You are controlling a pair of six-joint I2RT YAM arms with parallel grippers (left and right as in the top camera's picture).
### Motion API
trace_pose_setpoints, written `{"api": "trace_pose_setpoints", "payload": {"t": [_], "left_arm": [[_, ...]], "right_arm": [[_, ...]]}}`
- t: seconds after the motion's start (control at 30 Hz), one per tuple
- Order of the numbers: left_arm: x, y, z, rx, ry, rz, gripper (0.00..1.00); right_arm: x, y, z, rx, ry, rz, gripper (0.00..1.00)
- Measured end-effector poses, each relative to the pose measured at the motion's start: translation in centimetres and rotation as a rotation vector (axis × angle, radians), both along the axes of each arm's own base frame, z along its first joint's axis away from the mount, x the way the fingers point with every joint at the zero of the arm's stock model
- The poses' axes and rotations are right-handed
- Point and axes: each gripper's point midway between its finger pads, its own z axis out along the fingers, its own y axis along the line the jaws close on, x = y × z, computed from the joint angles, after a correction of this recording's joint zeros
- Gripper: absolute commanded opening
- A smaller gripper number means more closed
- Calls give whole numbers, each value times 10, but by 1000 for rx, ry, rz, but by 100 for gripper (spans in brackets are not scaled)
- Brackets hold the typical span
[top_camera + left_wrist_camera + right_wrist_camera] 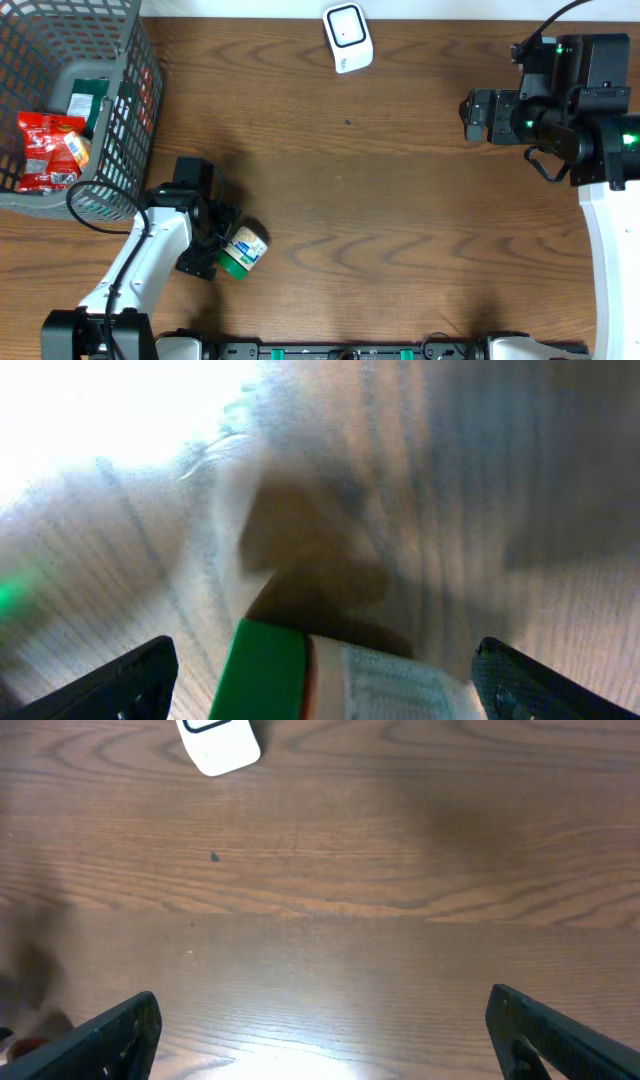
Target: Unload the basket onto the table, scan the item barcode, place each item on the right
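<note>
- Canister (243, 250): green-capped, lying on its side at the near left of the bench (400, 220), between the spread jaws of the left claw (214, 242).
- Left claw: released, straddling the canister without gripping it. This looks like the set-up for a grasp across the body.
- Barcode position on the label cannot be told.
- Right claw (475, 115): released and empty at the far right, well apart from the canister.
- Scanner (347, 37): white, at the far centre edge. No object lies between it and the canister.
- Basket (135, 110): grey mesh holding packets, far left, near the left arm. Its wall is probably the nearest obstruction.
</note>
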Motion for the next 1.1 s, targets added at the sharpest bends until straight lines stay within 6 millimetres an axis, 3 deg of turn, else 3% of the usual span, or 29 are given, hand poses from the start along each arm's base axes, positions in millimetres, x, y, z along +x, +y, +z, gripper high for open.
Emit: {"api": "trace_pose_setpoints", "payload": {"t": [0.4, 0.53, 0.67, 0.77, 0.87, 1.1], "left_arm": [[73, -17, 17, -60, -325, -169, 95], [84, -14, 29, -36, -356, -189, 98], [91, -1, 54, 38, -347, -216, 99], [88, 1, 70, 68, -339, -285, 99], [70, -5, 67, 76, -270, -403, 99], [51, -53, 44, 17, -212, -904, 99]], "right_arm": [[0, 0, 0, 0, 0, 0, 99], [0, 0, 0, 0, 0, 0, 99], [0, 0, 0, 0, 0, 0, 99], [0, 0, 0, 0, 0, 0, 99], [0, 0, 0, 0, 0, 0, 99], [0, 0, 0, 0, 0, 0, 99]]}}
